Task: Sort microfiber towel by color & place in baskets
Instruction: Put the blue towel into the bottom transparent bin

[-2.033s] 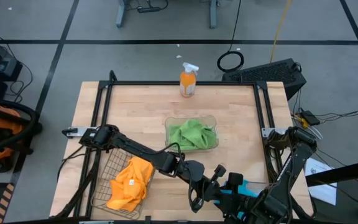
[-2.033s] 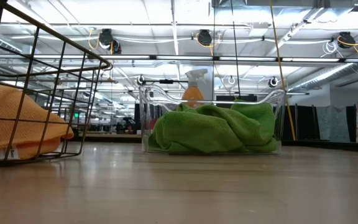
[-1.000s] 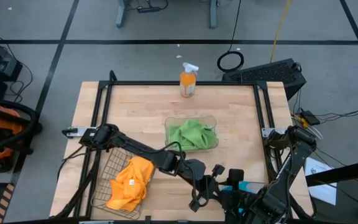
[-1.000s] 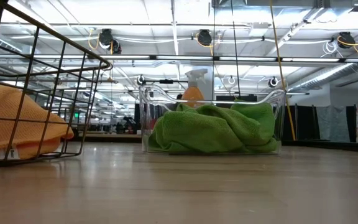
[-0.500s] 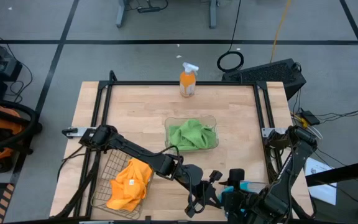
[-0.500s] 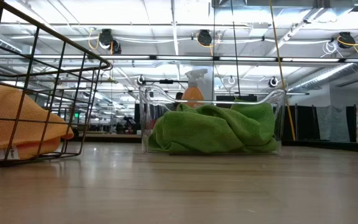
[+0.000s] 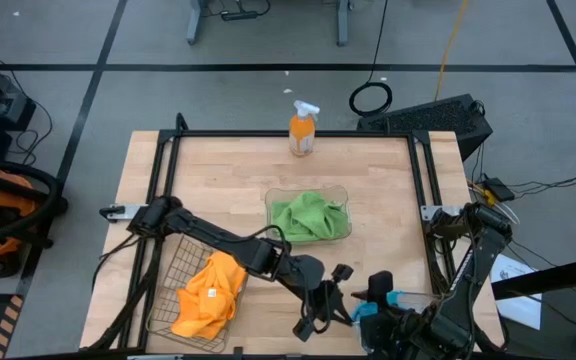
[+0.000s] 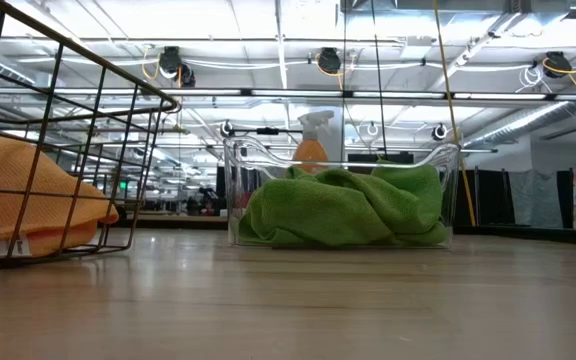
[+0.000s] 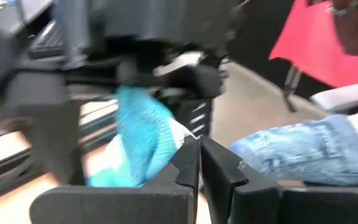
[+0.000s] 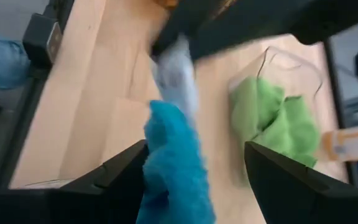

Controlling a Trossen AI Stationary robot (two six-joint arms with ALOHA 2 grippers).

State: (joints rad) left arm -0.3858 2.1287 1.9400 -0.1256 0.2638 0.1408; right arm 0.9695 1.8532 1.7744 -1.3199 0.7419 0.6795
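Viewing from above, we saw the left gripper [image 7: 313, 322] pinched shut near the table's front edge; the right gripper's [image 10: 197, 163] fingers straddled 1 blue towel [image 10: 174, 169].

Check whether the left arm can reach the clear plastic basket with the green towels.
Probably yes: the left gripper sits shut near the front edge, with bare wood between it and the clear plastic basket.
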